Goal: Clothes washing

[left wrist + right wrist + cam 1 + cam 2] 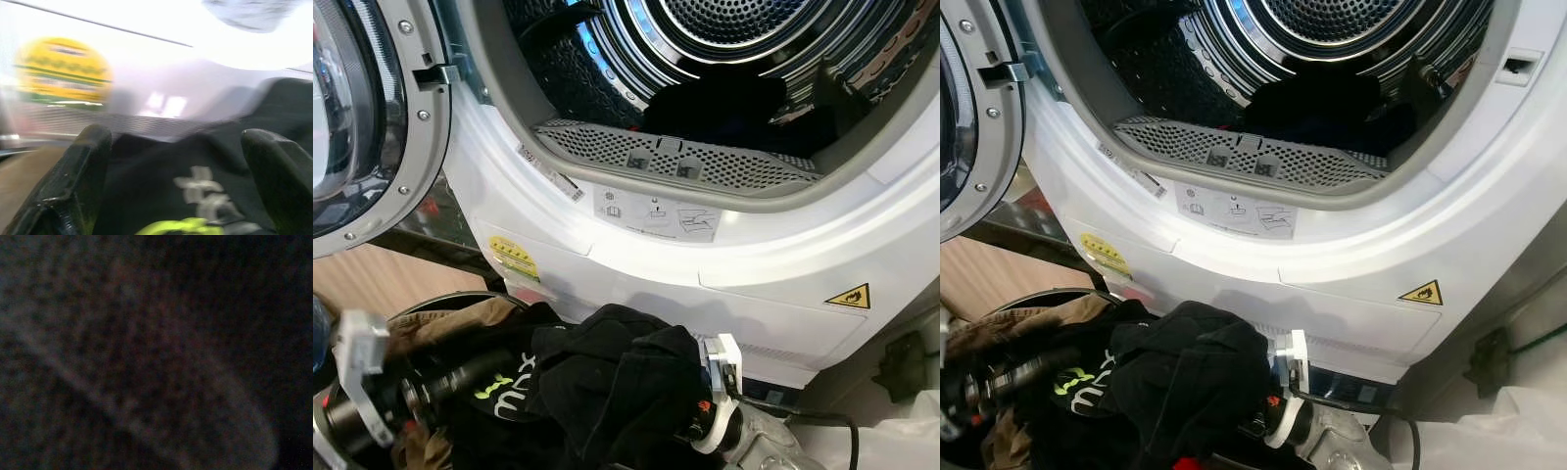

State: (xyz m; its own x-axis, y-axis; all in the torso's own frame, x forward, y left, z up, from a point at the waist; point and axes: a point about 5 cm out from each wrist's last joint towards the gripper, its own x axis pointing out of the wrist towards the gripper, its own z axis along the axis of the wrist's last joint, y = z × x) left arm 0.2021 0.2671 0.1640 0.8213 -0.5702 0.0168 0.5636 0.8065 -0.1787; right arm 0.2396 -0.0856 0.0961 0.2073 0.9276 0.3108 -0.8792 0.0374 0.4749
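Black clothes (607, 382) lie bunched below the open washer (724, 264), beyond the left gripper's (181, 186) spread fingers (73, 181). Right gripper's fingers are buried in fabric; cannot tell their state.

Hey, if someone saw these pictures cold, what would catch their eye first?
The wide-open drum of the white machine, with dark clothing already lying inside. Below it, a heap of black clothes with neon-green lettering sits between the robot's two arms, with the left gripper open in front of the fabric.
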